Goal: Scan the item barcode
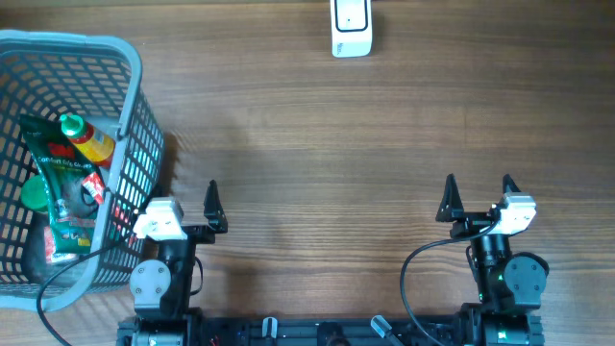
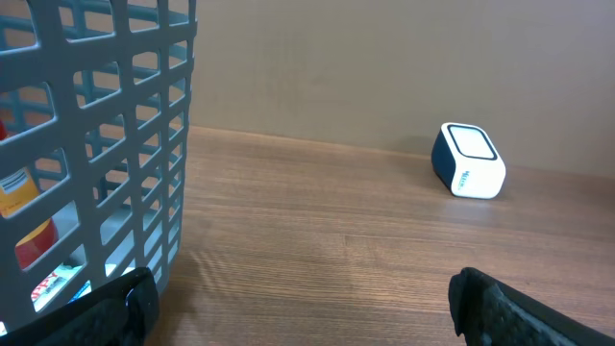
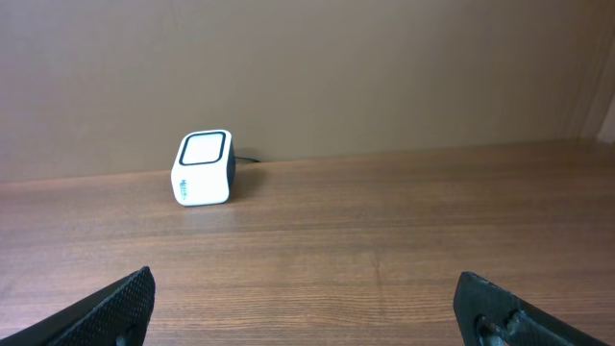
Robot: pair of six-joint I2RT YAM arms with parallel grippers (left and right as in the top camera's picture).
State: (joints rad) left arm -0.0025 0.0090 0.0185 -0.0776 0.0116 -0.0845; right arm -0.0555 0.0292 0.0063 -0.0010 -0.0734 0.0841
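Black fingertips [image 3: 120, 303] fill the bottom corners of both wrist views; the right hand [image 3: 307, 309] and the left hand [image 2: 307, 312] are both spread wide with nothing between their fingers. Under everything runs the brown wood-grain surface [image 1: 317, 144], which meets a plain tan wall [image 3: 384, 67] at its far edge, a backdrop only the wrist views show. A grey-blue plastic mesh basket [image 1: 132, 115] stands at the left side, just beside the left hand. The overhead view looks down into it, where a green packet [image 1: 56, 187] lies with a bottle [image 1: 88, 142], green-capped and labelled red and yellow, near its top end. Lettering on the packet is too small to read. Well apart from the basket, at the far edge near the middle, sits the white, dark-sided scanner [image 1: 351, 27], its front bearing a small teal mark that cannot be read. From the right wrist, a thin dark cable [image 3: 252, 160] shows behind it.
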